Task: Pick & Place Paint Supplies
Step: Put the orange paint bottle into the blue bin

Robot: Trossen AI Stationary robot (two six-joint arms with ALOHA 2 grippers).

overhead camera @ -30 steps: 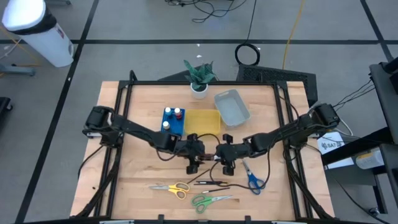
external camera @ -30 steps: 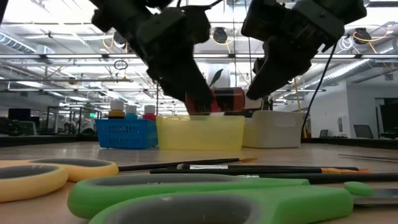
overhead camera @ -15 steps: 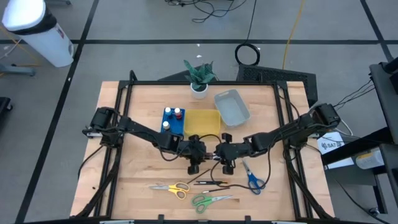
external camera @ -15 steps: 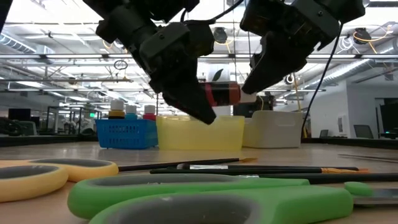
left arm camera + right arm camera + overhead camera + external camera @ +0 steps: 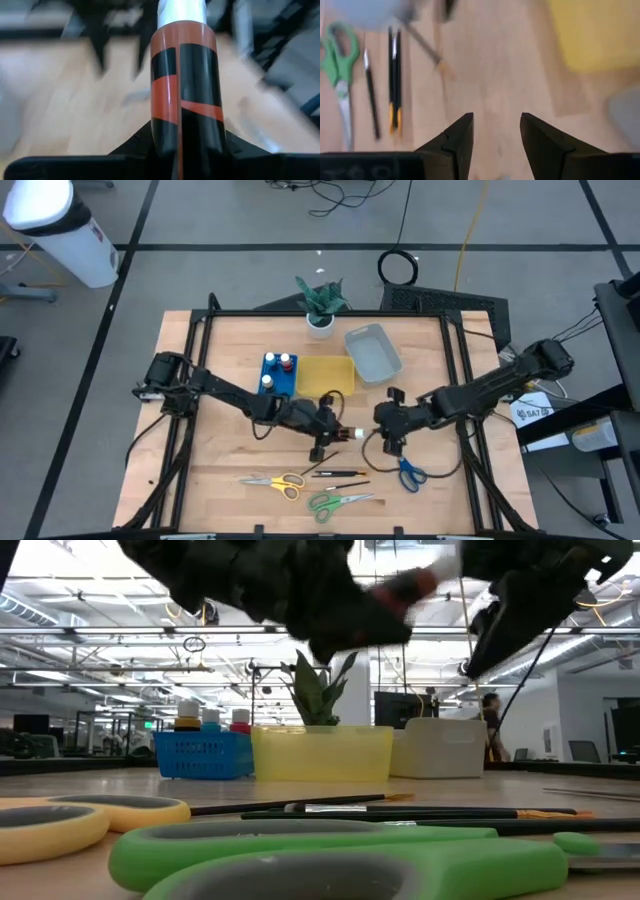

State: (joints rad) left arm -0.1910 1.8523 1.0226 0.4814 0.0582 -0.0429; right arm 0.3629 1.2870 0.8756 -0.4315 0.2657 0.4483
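Three trays (image 5: 325,375) sit behind the brushes (image 5: 340,473) and scissors (image 5: 338,501).

Left gripper (image 5: 335,433) holding paint bottle (image 5: 349,434), right gripper (image 5: 386,427) apart

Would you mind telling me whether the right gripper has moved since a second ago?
Yes. In the high view the right gripper has drawn back toward the table's right side, away from the yellow tray, and now sits just above the blue scissors.

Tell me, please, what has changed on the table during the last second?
The right end effector let go of the red paint bottle and drew back toward its own side, open and empty. The left end effector closed on the bottle and now holds it alone, raised above the table. The scissors, brushes and trays did not move.
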